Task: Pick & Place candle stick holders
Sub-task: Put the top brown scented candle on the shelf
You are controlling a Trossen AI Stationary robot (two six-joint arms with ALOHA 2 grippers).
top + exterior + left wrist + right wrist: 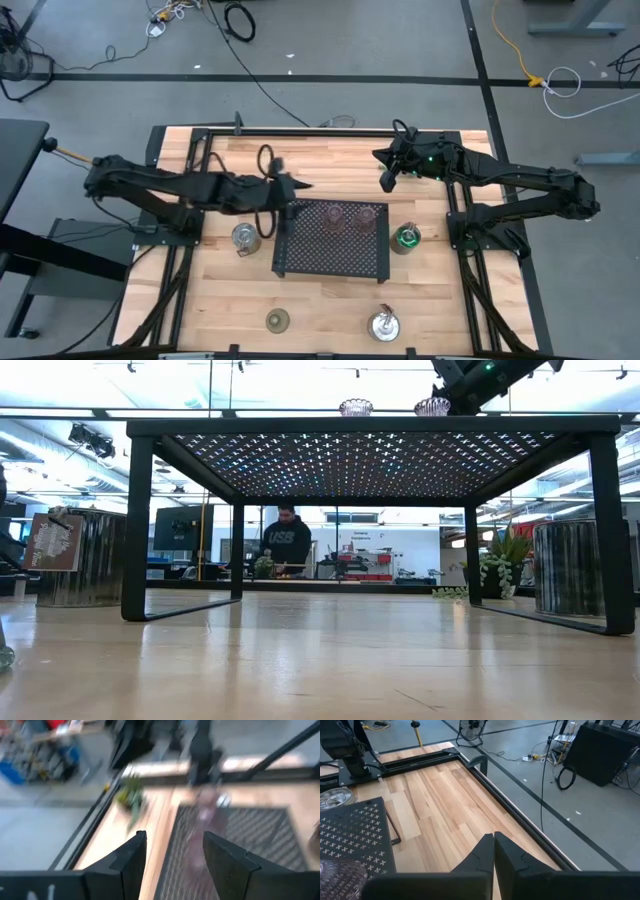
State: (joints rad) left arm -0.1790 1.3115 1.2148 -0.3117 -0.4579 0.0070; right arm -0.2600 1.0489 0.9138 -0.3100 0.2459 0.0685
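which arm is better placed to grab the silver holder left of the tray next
Left, probably. The left gripper is open and near the silver holder; the right gripper is shut, beyond the tray.

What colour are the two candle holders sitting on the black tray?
Translucent pink holders on the perforated tray; clearest in the high view.

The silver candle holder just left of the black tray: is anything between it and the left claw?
Nothing visible. The left gripper hangs open over the black tray's far left corner. The silver holder stands on bare wood beside that tray's left edge, with no object between them.
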